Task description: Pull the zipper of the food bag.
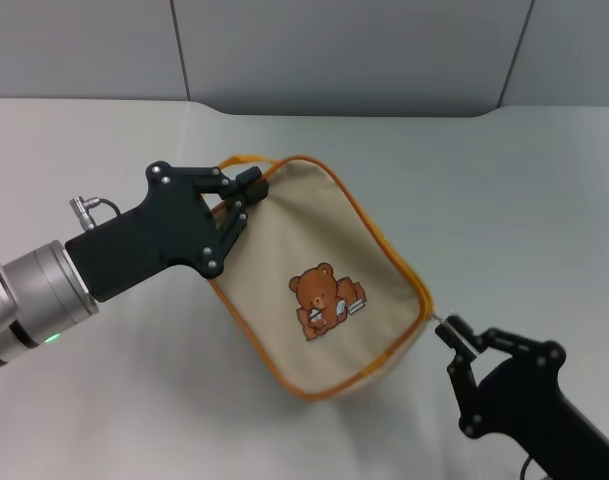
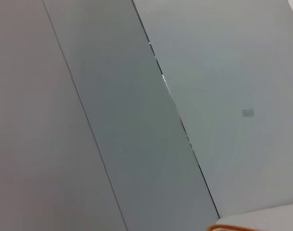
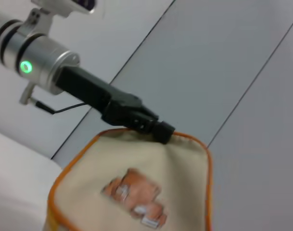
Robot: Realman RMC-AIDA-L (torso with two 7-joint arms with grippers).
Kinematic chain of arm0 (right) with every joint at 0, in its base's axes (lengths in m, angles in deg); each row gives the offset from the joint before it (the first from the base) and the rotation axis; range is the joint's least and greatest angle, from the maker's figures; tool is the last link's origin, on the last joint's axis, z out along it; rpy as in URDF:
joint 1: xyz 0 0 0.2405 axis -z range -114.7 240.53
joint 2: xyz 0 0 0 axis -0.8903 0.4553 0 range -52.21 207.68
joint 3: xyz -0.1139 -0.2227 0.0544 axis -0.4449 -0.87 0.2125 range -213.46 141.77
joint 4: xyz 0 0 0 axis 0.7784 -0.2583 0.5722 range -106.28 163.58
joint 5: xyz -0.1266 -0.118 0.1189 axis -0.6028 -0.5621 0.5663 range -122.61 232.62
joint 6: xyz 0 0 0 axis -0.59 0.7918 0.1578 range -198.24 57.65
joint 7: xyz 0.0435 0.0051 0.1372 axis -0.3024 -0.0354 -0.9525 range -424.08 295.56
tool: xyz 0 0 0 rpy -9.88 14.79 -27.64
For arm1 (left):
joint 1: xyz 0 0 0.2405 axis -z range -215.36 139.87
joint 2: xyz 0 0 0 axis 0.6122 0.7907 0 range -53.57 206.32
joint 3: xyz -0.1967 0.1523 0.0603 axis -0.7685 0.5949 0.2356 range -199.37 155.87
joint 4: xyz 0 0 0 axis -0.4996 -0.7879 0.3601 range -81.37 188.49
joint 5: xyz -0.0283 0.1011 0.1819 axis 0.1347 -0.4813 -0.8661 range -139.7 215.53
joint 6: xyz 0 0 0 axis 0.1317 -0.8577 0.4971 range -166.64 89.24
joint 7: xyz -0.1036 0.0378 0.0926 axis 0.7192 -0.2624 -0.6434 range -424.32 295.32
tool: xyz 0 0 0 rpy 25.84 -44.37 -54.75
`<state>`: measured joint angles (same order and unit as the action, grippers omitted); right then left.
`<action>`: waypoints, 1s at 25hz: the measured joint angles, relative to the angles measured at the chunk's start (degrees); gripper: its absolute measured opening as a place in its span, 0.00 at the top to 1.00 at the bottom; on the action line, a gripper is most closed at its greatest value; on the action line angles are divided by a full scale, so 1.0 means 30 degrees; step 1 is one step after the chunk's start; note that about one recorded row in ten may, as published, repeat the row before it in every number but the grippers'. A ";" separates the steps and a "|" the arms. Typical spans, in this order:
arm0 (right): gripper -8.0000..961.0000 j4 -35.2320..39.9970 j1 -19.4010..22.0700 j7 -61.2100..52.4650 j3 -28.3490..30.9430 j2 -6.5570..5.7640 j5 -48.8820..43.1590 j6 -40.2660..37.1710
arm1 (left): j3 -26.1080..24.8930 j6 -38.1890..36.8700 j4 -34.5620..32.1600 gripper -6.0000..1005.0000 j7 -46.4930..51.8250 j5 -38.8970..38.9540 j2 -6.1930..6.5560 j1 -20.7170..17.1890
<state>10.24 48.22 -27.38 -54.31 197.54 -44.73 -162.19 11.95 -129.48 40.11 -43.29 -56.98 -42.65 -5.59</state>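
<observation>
White table (image 1: 544, 180), food bag (image 1: 314, 270) mid-surface.

Text: none readable in any view.
Bag (image 1: 319, 275) print: bear picture (image 1: 324, 298), no lettering.
Bear's books: marks, if any, too small to tell.

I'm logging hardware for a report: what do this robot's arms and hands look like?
Both hands, left hand and right hand, are matte black with angular linkage fingers studded with silver screws. The left arm has a silver metal wrist with dark rings, a glowing green light, a small silver connector and a thin black cable.
</observation>
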 joint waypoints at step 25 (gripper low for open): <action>0.16 1.4530 -0.2424 -2.9124 -0.4295 -0.0229 -0.3457 -0.4373 | 0.0870 -0.1530 0.0332 0.77 0.5847 -0.0053 0.0121 -0.1457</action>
<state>53.83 40.95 -114.75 -67.19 196.85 -55.10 -175.31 14.56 -134.07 41.11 -25.75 -57.14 -42.29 -9.97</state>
